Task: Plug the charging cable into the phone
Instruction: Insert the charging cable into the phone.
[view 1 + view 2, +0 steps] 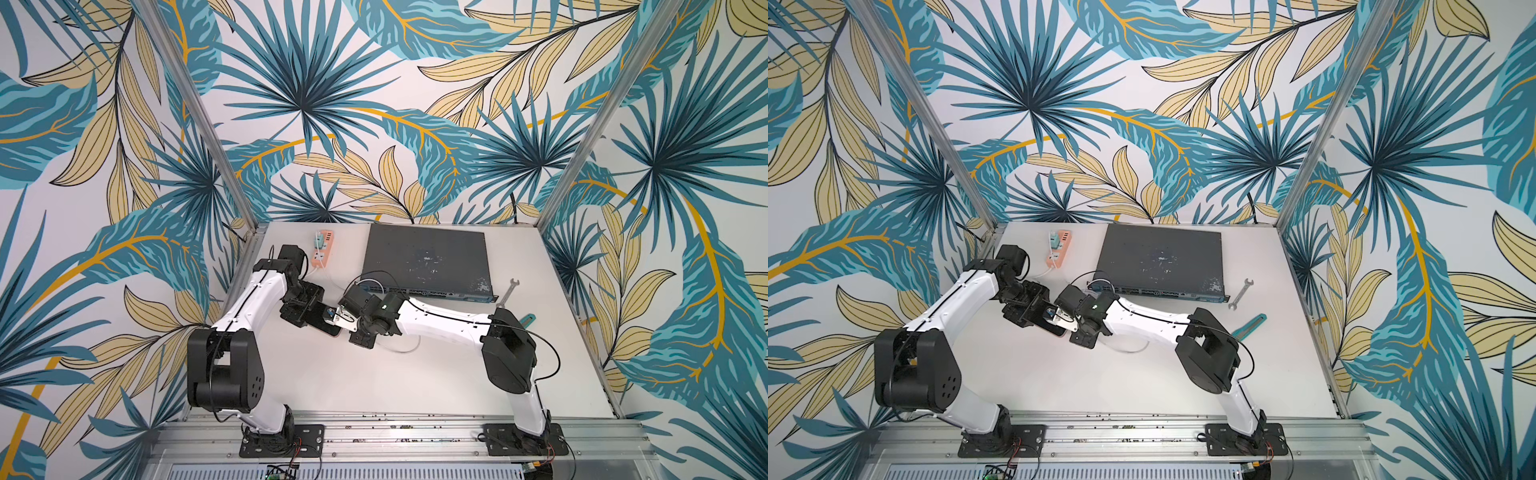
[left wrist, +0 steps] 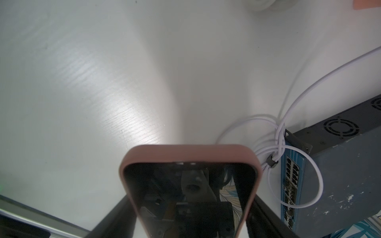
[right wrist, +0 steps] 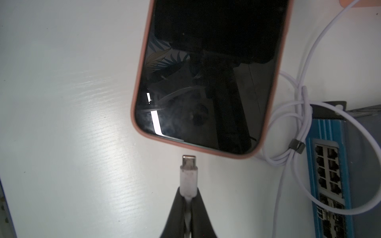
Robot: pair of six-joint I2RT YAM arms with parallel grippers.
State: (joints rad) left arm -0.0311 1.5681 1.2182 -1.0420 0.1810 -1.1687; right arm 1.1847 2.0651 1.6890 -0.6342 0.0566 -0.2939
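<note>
Misalignment is the chief risk here. The right end effector [image 3: 188,193] is pinched tight on the charging cable [image 3: 188,177]. Its 2 fingers [image 3: 177,206] close on the wire just behind the white plug housing. The silver tip points at the phone [image 3: 206,72] and stands just short of its lower edge, not yet touching.

The phone appears to be held flat, screen-up, above the counter [image 3: 61,103]. The left end effector [image 2: 191,197] flanks its pink case along both long sides and looks clamped across its width to steady it.

In the right wrist view the phone's lower edge runs slanted against the plug's axis, and the port itself is hidden under the case lip. Pushed straight ahead from this pose, the tip would likely strike the case rim at an angle, then skid along it or jam. Because the grip sits behind the housing rather than on it, the plug could pivot or the wire buckle under that push. If the left hold is loose, the phone may slide back between the fingers. The coiled white cord [image 3: 288,123] lies just beside the phone's corner, next to the network switch [image 3: 329,175], and could snag a sweeping wrist.
</note>
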